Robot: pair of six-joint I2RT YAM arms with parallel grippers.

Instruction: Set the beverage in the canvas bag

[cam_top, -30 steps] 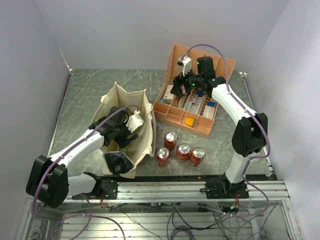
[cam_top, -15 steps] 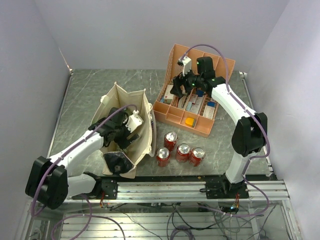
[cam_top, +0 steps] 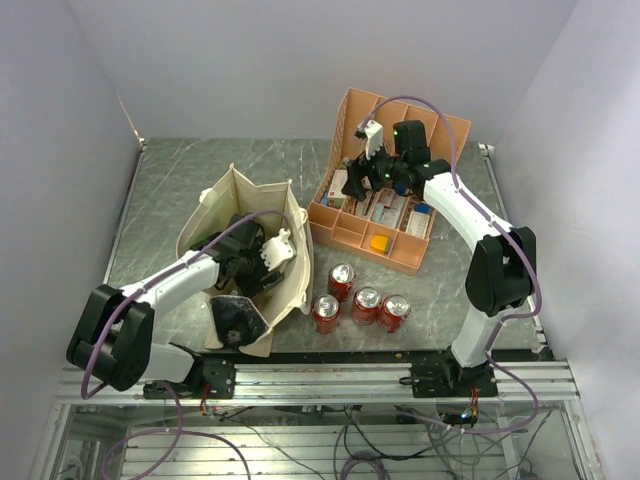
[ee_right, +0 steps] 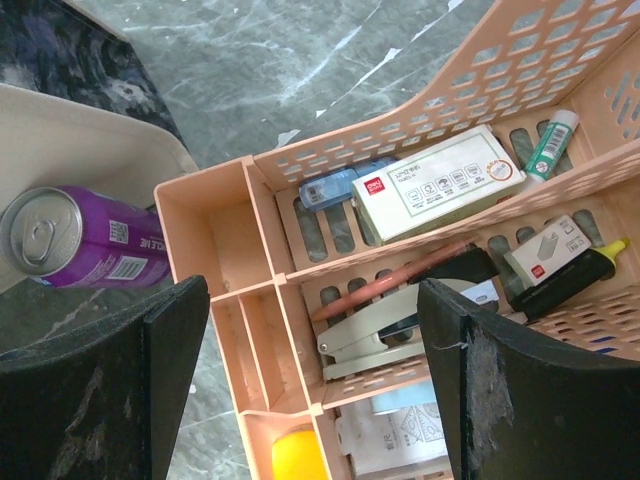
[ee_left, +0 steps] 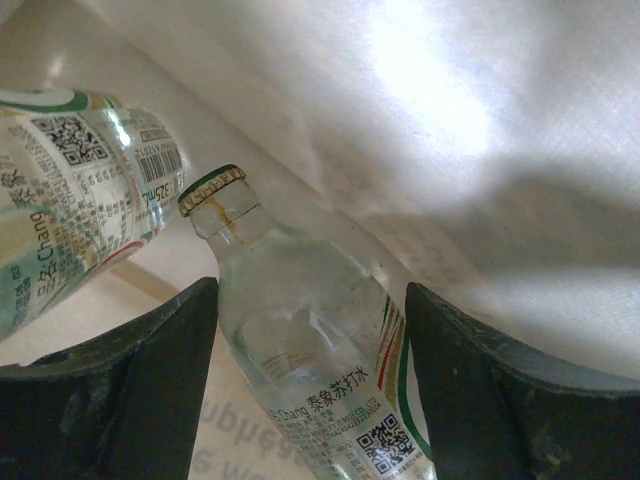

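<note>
The cream canvas bag (cam_top: 238, 195) stands open at the left, its dark mottled panel (cam_top: 237, 322) at the near end. My left gripper (cam_top: 268, 255) is down inside it. In the left wrist view the gripper (ee_left: 310, 390) is shut on a clear glass bottle (ee_left: 310, 330) with a green-gold cap, close to the bag's pale wall (ee_left: 450, 120). A second labelled bottle (ee_left: 70, 210) lies in the bag to the left. My right gripper (cam_top: 358, 178) hovers open and empty over the orange-pink organizer (cam_top: 420, 255), as the right wrist view (ee_right: 312, 300) also shows.
Several red cans (cam_top: 342, 281) stand on the table right of the bag. A purple can (ee_right: 80, 245) stands by the organizer's corner (ee_right: 200, 220), against cream fabric. The organizer holds stationery: a hole punch (ee_right: 390, 335), a white box (ee_right: 435, 185), pens.
My left arm has pushed farther right and deeper into the bag, its elbow swinging inward. The right gripper has shifted slightly over the organizer.
</note>
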